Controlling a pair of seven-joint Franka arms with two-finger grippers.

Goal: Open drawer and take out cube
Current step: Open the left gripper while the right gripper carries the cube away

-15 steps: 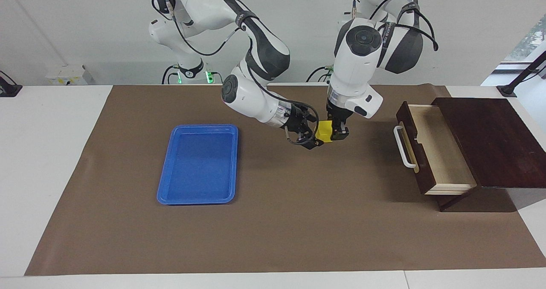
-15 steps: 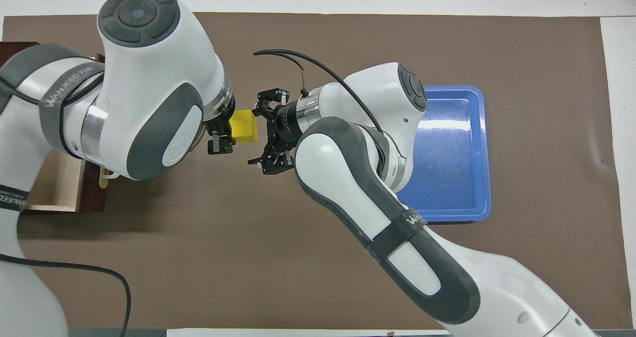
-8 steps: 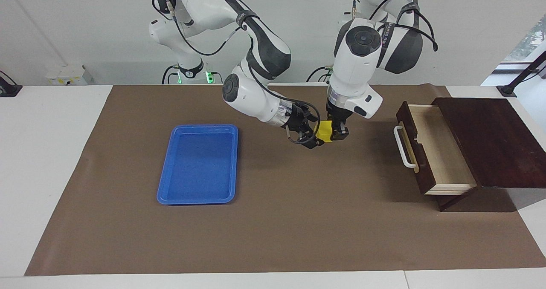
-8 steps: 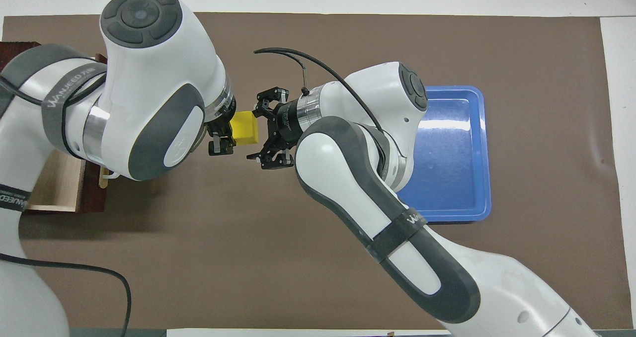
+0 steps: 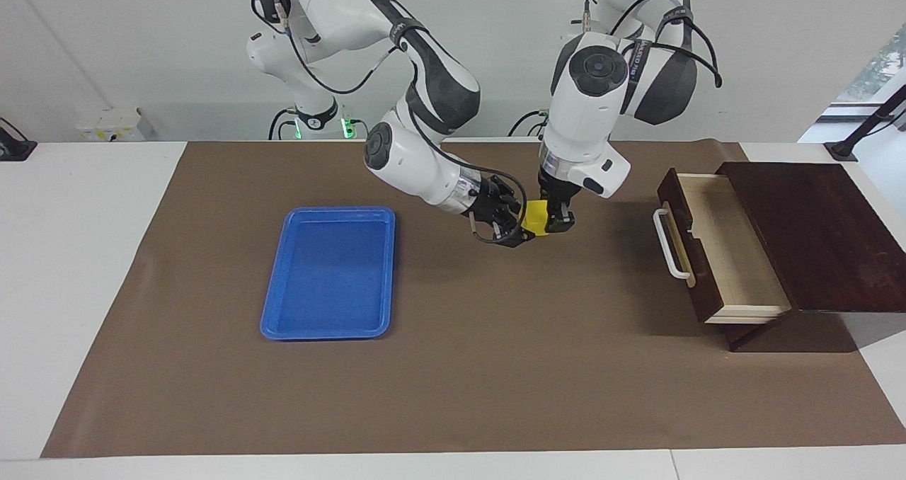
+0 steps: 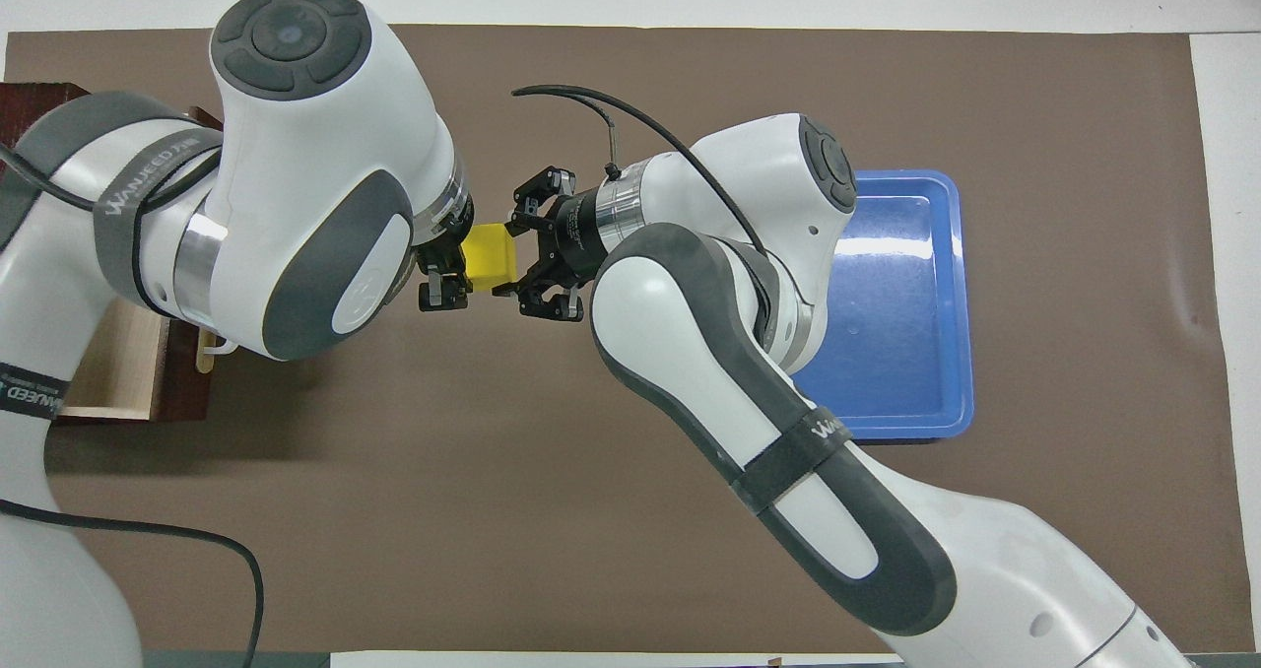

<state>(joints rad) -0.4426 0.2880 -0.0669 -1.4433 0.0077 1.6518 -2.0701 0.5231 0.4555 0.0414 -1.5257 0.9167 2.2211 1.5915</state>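
Above the worktop, the left end effector [image 5: 557, 223] grips the yellow cube [image 5: 536, 218]; overhead, the right end effector [image 6: 524, 255] grips it too. Both views show the drawer [image 5: 711, 245] open.

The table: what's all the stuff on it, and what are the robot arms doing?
Cube: one, yellow, up in the air over the brown mat, between both grippers.
Drawer: one, dark brown with a white handle, pulled open, nothing showing inside, at the left arm's end.
Tray: one, blue, nothing in it, at the right arm's end.
Mat: one, brown, covering the table.
Left gripper: one, black, shut on the cube.
Right gripper: one, black, shut on the cube too.
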